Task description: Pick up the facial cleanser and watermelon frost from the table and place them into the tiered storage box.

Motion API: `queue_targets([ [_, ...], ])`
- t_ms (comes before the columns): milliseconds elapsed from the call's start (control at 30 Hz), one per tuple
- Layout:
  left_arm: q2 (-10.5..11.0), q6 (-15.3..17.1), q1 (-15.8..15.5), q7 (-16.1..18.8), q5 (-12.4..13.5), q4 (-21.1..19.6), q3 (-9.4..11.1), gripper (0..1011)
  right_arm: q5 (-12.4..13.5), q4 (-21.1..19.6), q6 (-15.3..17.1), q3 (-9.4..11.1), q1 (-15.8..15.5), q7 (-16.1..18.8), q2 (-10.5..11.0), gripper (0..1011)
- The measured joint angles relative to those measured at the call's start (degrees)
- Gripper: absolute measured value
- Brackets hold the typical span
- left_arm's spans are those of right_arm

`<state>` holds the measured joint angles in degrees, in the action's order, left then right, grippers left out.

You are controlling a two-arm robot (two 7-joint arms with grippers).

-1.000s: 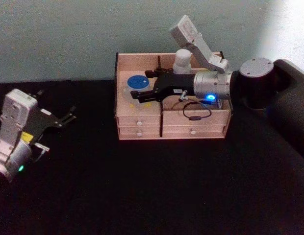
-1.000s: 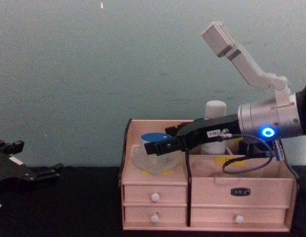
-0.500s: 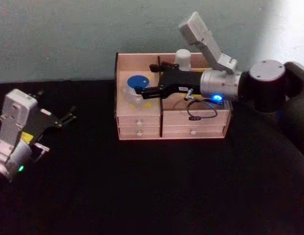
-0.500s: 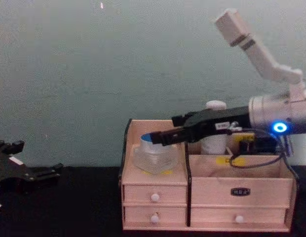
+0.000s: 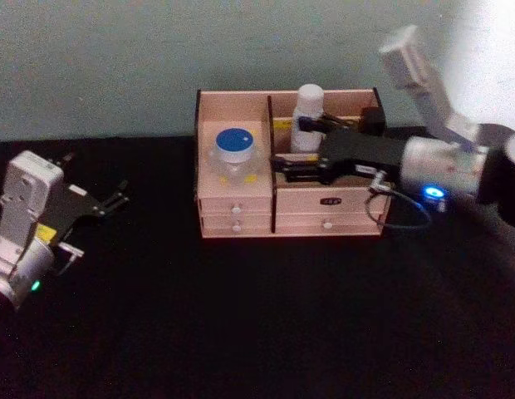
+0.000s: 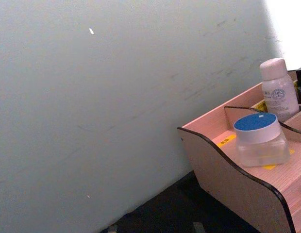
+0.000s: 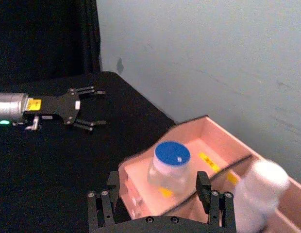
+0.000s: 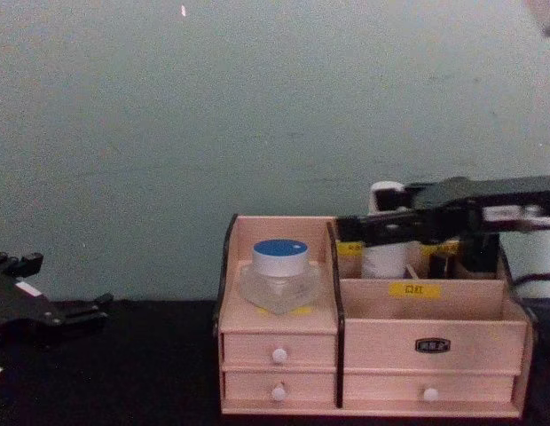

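Observation:
The tiered storage box (image 5: 241, 204) (image 8: 390, 342) (image 6: 213, 165) (image 7: 141, 170) stands at the back of the black table. A clear jar with a blue lid (image 5: 235, 150) (image 8: 279, 271) (image 6: 259, 138) (image 7: 171, 162) sits upright in its left compartment. A white bottle (image 5: 307, 104) (image 8: 388, 191) (image 6: 276, 90) (image 7: 259, 189) stands in the rear right compartment. I cannot tell which is the facial cleanser and which the watermelon frost. My right gripper (image 5: 291, 141) (image 8: 346, 231) (image 7: 157, 182) hovers open and empty over the right compartments, apart from the jar. Far to the left, my left gripper (image 5: 116, 199) (image 7: 94, 107) rests open.
A pale wall rises right behind the box. Two rows of white-knobbed drawers (image 8: 278, 355) face me. A black cable (image 5: 399, 224) loops off the right wrist in front of the box. Black tabletop stretches between the left arm and the box.
The right gripper was around the blue-lidded jar in the left compartment; it has let go and drawn back to the right. The jar stays put. The left arm has not moved.

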<state>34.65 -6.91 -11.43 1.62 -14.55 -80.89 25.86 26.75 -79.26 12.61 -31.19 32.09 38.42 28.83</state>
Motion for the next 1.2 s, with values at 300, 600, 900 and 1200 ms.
queue_targets([
  [300, 0.0, 0.0, 0.0, 0.0, 0.0, 0.0, 0.0, 1001, 2.6, -12.1, 4.2, 6.3, -11.2, -10.7, 8.5, 1002],
  [600, 0.0, 0.0, 0.0, 0.0, 0.0, 0.0, 0.0, 1001, -0.9, -17.9, 6.4, 14.7, -20.9, -28.1, 10.0, 1002],
  [900, 0.0, 0.0, 0.0, 0.0, 0.0, 0.0, 0.0, 1001, -4.9, -15.6, 11.2, 17.9, -23.8, -39.1, 6.4, 1002],
  [1200, 0.0, 0.0, 0.0, 0.0, 0.0, 0.0, 0.0, 1001, -7.7, -10.4, 12.2, 16.5, -23.1, -41.0, 3.4, 1002],
])
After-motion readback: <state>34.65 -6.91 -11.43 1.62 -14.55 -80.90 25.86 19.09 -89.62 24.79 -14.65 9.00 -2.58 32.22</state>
